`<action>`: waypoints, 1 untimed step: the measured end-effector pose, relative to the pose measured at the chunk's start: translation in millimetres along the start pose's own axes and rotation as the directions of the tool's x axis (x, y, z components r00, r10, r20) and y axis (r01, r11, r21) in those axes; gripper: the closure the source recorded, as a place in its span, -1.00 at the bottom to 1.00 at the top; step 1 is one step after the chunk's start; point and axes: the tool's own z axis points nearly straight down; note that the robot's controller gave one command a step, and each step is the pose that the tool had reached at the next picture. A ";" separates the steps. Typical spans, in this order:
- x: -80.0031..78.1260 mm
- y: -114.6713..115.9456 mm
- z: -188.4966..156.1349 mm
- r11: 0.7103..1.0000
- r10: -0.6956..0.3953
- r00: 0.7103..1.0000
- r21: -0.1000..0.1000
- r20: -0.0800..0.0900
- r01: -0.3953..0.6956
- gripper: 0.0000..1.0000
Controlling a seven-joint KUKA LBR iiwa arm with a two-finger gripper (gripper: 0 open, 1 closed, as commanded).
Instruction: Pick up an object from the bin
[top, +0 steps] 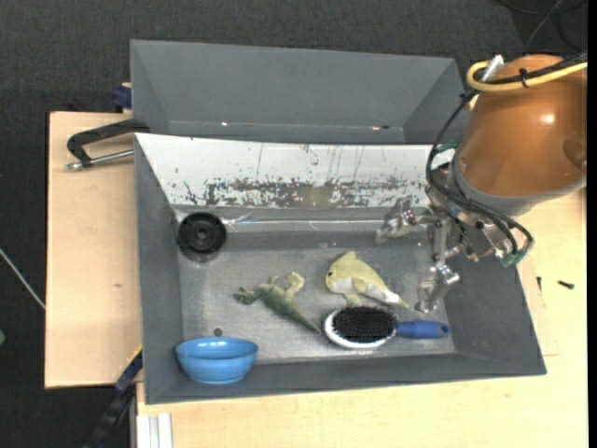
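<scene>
Hand (434, 286) hangs low at the right side of the grey bin (280, 91), close by the blue handle of the black-bristled hairbrush (359, 327) and right beside a yellowish soft toy (354, 278); honestly I can't tell if my grip is released or clenched. Green toy lizard (275, 297), black round cap (201, 234) and blue bowl (216, 359) lie further left.

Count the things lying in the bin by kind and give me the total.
Toys: 2, a green lizard and a pale yellow soft toy
Bowls: 1, a blue bowl
Brushes: 1, a hairbrush
Caps: 1, a round black cap
Total: 5
</scene>
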 end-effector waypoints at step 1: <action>-1.7 23.7 121.2 0.988 0.157 0.987 -0.003 -0.010 -0.158 -1.00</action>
